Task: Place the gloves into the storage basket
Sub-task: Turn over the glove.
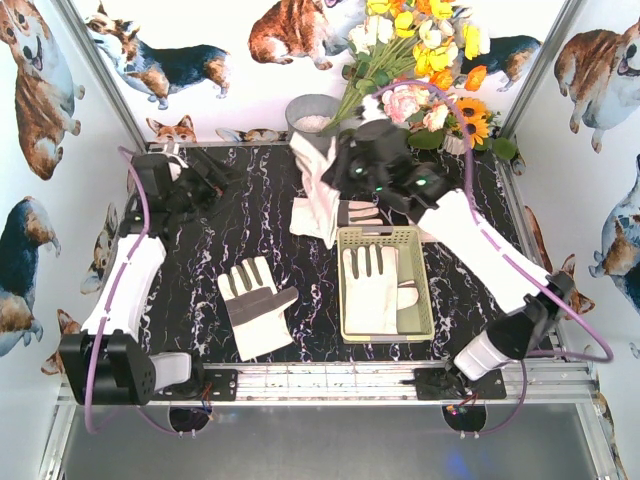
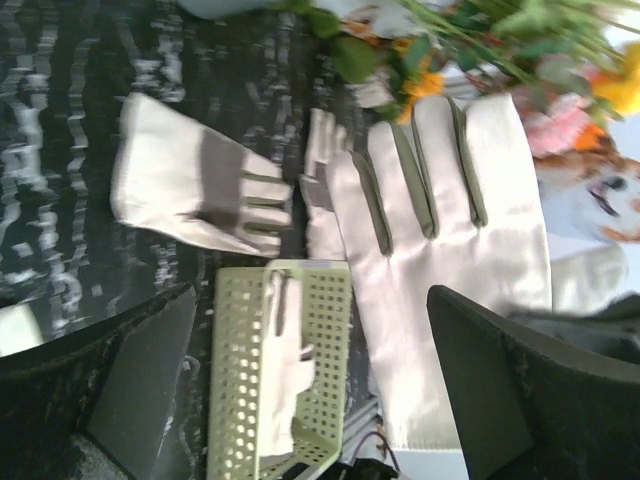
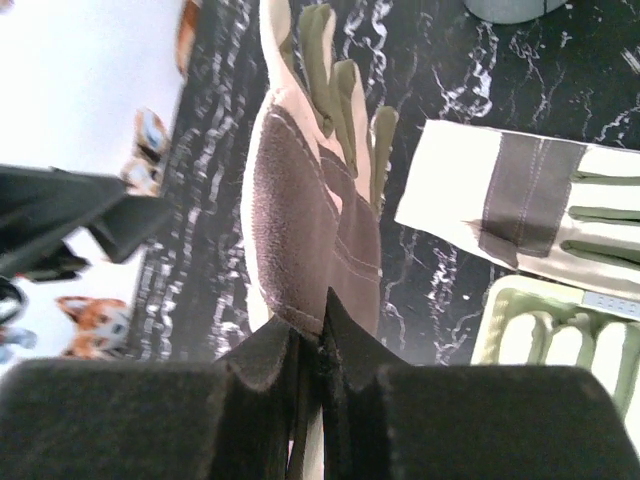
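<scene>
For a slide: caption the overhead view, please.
Right end effector holds one glove up behind the basket; a second glove lies inside, a third on the table beside it.

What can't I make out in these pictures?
Top view: right tool jaws, hidden beneath the right arm; rear glove, partly under it too.
Right wrist view: held glove cuff, buried in the tool's grip; basket, cut off by the edge.
Left wrist view: flowers, blurred.

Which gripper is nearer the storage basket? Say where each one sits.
Right. The right gripper, shut on a glove, hangs just beyond the storage basket at its far edge. The left gripper, open and empty, is well off to the basket's left.
</scene>
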{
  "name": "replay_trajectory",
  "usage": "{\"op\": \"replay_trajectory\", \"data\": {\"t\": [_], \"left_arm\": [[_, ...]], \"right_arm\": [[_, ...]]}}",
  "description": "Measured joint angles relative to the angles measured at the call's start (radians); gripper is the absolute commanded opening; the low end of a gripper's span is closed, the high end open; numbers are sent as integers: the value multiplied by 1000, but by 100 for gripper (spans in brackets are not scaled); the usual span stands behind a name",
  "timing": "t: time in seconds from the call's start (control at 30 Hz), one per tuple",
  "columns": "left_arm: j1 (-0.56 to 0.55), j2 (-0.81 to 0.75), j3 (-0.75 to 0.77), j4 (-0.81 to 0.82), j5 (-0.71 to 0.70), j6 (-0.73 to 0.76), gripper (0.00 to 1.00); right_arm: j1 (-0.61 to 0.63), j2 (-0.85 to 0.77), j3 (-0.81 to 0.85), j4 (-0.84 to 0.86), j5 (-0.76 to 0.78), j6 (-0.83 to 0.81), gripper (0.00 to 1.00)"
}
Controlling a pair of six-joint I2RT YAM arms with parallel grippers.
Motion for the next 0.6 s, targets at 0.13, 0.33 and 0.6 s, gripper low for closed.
{"op": "replay_trajectory", "data": {"t": [0.13,0.33,0.6], "left_arm": [[-78,-13,-59,197,39,-88,94],[-198,27,-88,429,96,-217,95],[-260,47,-102,657,159,-363,95]], "right_arm": [[-71,-67,-35,51,-100,57,0],[-94,-142,-83,178,-242,132,0],[-94,-211,-190,391,-347,242,0]]}}
